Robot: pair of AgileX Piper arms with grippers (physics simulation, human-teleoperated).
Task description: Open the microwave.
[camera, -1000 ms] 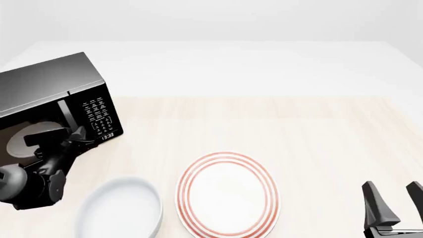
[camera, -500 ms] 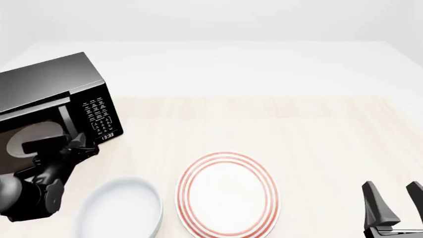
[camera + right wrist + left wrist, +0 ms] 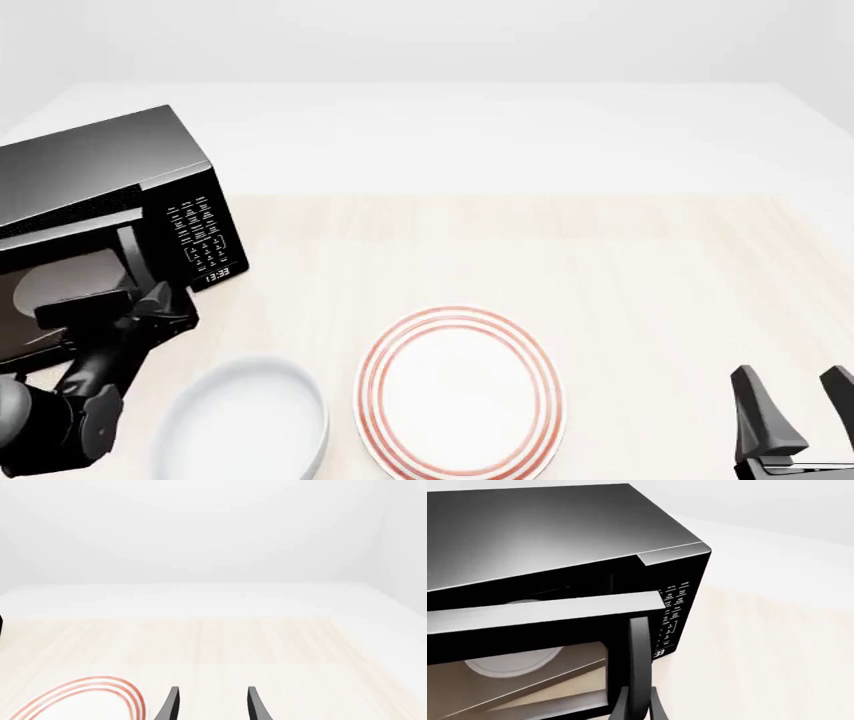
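The microwave (image 3: pixel 114 215) sits at the far left edge of the bench (image 3: pixel 601 270), turned at an angle so its button panel (image 3: pixel 200 235) faces the bench's middle. Its door (image 3: pixel 540 612) stands partly ajar: the left wrist view shows a gap between the door's top edge and the cabinet, and the pale turntable (image 3: pixel 514 661) shows inside the cavity, with nothing on it. I judge the step in hand to be the pull on the door, well begun but not finished.

The left end effector (image 3: pixel 144 300) is at the vertical bar handle (image 3: pixel 635 665); in the left wrist view the bar runs down between its dark fingers (image 3: pixel 657 710), so it looks clamped on the handle, though the contact itself is mostly out of frame. The next move, as I read it, calls for drawing the handle along an arc about the hinge on the door's far side, not straight back, so that the grip does not slip and the cabinet does not slide on the bench.

Near the front edge, a red-ringed plate (image 3: pixel 458 392) lies about mid-bench and a plain white bowl (image 3: pixel 240 420) lies to its left, close to the left arm; both hold nothing.

The right end effector (image 3: pixel 794 400) rests at the front right corner, fingers apart and empty
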